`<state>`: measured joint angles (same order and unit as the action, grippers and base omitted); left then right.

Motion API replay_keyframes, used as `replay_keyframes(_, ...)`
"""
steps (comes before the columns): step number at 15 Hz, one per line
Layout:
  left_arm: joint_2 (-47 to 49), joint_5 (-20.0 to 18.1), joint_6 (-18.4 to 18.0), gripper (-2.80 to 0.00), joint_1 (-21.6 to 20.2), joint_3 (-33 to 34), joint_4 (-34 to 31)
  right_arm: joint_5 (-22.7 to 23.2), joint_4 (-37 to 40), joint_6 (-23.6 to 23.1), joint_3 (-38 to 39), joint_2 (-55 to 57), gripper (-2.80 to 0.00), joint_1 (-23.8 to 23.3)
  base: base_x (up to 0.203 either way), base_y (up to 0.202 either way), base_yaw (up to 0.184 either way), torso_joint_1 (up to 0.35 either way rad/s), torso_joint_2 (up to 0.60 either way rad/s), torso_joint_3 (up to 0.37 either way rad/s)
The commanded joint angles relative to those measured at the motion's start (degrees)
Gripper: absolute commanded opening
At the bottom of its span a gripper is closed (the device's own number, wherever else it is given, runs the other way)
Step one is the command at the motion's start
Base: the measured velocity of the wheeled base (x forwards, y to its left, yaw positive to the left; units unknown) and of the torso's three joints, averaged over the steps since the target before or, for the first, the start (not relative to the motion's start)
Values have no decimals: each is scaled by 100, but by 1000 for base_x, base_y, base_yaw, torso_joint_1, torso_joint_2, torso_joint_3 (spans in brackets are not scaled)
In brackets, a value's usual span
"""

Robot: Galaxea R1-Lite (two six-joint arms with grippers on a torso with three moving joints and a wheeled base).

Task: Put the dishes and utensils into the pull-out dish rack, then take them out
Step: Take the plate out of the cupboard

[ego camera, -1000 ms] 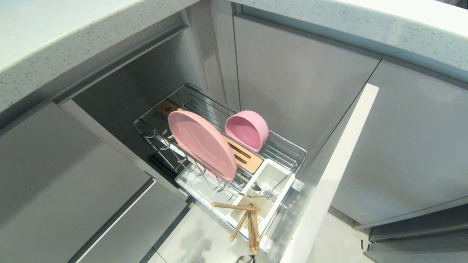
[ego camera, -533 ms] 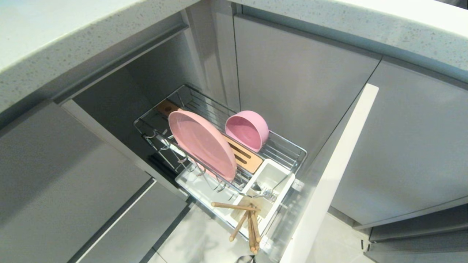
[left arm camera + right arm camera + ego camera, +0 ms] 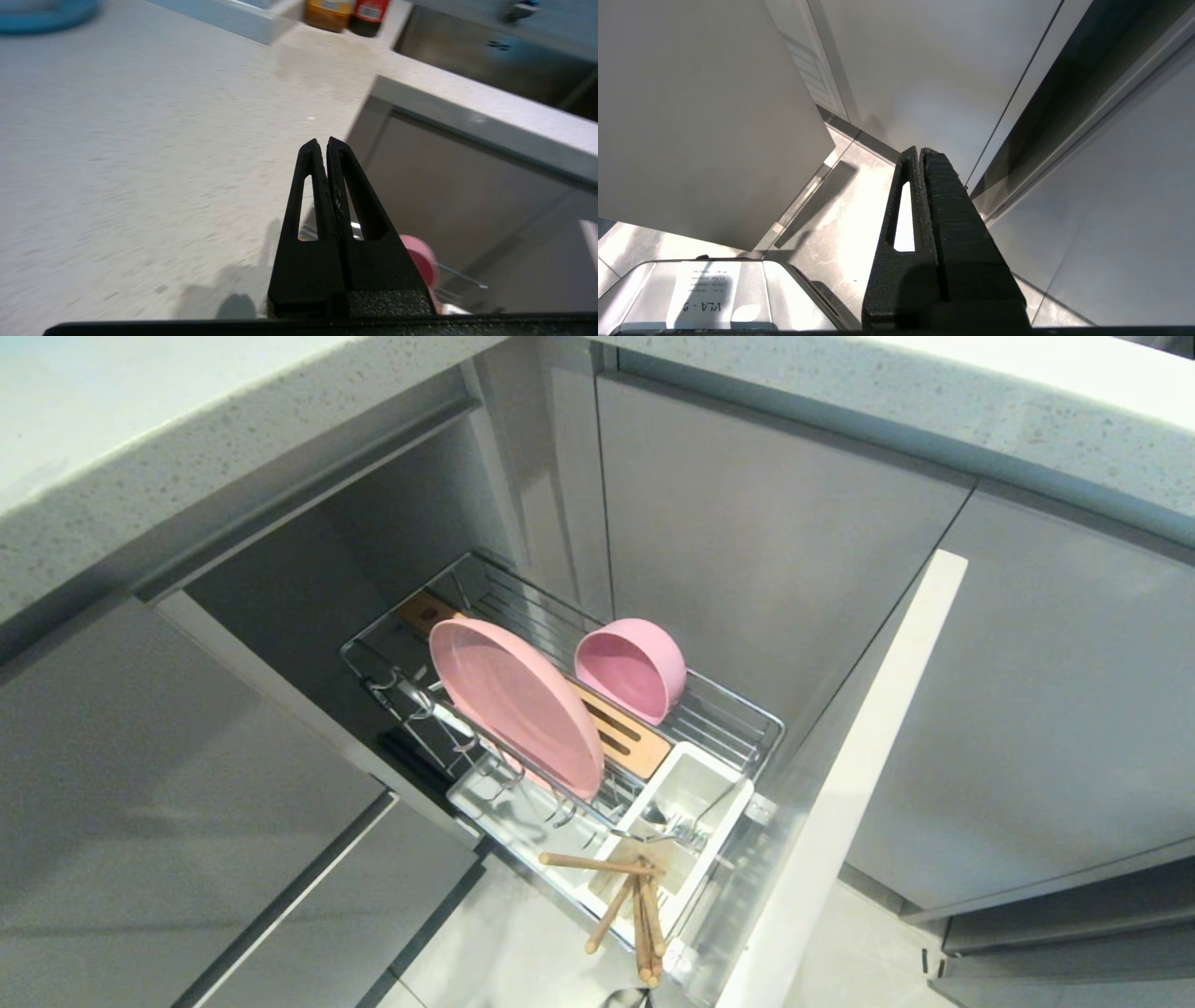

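Pink plate (image 3: 516,703) and bowl (image 3: 631,667) are standing in the pull-out dish rack (image 3: 738,705), chopsticks (image 3: 630,905) overhanging its utensil box. Left gripper (image 3: 323,143), fingers pressed together, is well clear of the leaning plate; right gripper (image 3: 920,151) is hanging closed, empty.

Neither arm shows from the head camera. The pink plate (image 3: 516,706) hides much of the wood strip (image 3: 624,735) and the prongs behind it. The fork's (image 3: 674,825) head is too small to make out inside the white utensil box (image 3: 724,814). From the left wrist the pink bowl (image 3: 419,258) peeks out beside the closed left gripper (image 3: 323,143), mostly covered. The countertop (image 3: 140,140) is smeared with blur, and the blue thing (image 3: 44,11) and bottles (image 3: 345,11) are cut by the edge.
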<state>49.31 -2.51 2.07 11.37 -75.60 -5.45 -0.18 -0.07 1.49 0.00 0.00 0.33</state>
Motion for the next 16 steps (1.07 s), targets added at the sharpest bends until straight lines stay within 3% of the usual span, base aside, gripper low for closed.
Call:
replay_keyframes(1,519,130,113,-280,748,-151,30,1,-1,1,9,0,-280,11,0,0,0,0,0,0)
replay_keyframes(3,638,254,194,-280,1417,-203,47,1,-1,1,6,0,-280,2,0,0,0,0,0,0)
replay_keyframes(6,782,531,237,-280,2085,-260,65,1,-1,1,9,0,-280,2,0,0,0,0,0,0)
replay_keyframes(9,1019,1234,256,-280,2858,-354,82,1,-1,1,8,0,-280,2,0,0,0,0,0,0)
replay_keyframes(12,1407,2213,453,-280,3706,-271,66,1,-1,1,9,0,-280,2,0,0,0,0,0,0)
replay_keyframes(14,1536,2460,533,-280,4019,198,80,1,-1,1,8,0,-280,2,0,0,0,0,0,0)
replay_keyframes(16,1712,2614,877,-280,4185,365,66,1,-1,1,9,0,-280,2,0,0,0,0,0,0)
